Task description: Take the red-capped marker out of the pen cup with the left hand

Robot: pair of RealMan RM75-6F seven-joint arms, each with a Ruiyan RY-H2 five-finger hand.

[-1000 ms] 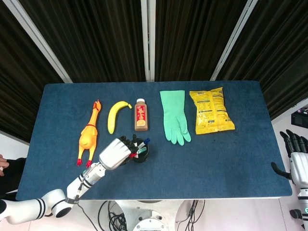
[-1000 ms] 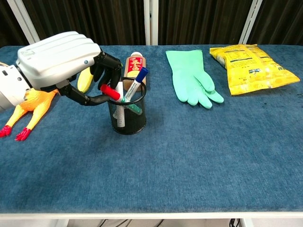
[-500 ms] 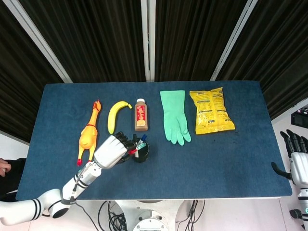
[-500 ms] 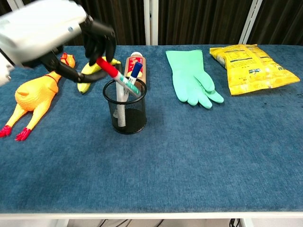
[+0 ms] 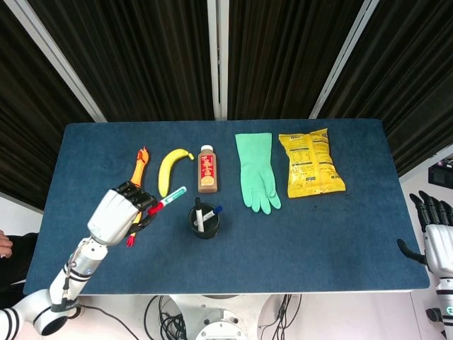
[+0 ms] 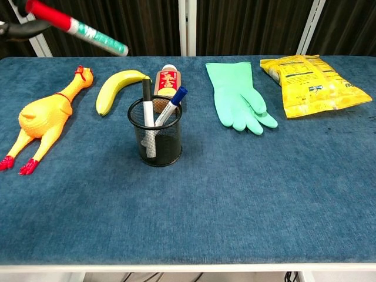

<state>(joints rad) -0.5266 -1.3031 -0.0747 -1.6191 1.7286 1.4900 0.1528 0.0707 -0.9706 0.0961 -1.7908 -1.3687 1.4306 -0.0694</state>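
My left hand (image 5: 122, 214) hangs above the table left of the black mesh pen cup (image 5: 205, 221) and pinches the red-capped marker (image 5: 167, 202) by its cap end. The marker is fully out of the cup and points past it. In the chest view the marker (image 6: 76, 27) shows at the top left, clear above the pen cup (image 6: 155, 140); only a dark bit of the hand shows at that frame's corner. Two other pens, one blue-capped (image 6: 174, 103), stay in the cup. My right hand (image 5: 439, 230) hangs off the table's right edge with fingers apart, holding nothing.
A rubber chicken (image 5: 130, 198) lies partly under my left hand. Behind the cup lie a banana (image 5: 169, 169), a brown bottle (image 5: 207, 169), a green glove (image 5: 256, 171) and a yellow snack bag (image 5: 308, 163).
My left hand has lifted the red-capped marker up out of the pen cup and carried it left, over the rubber chicken. The right hand has not moved.
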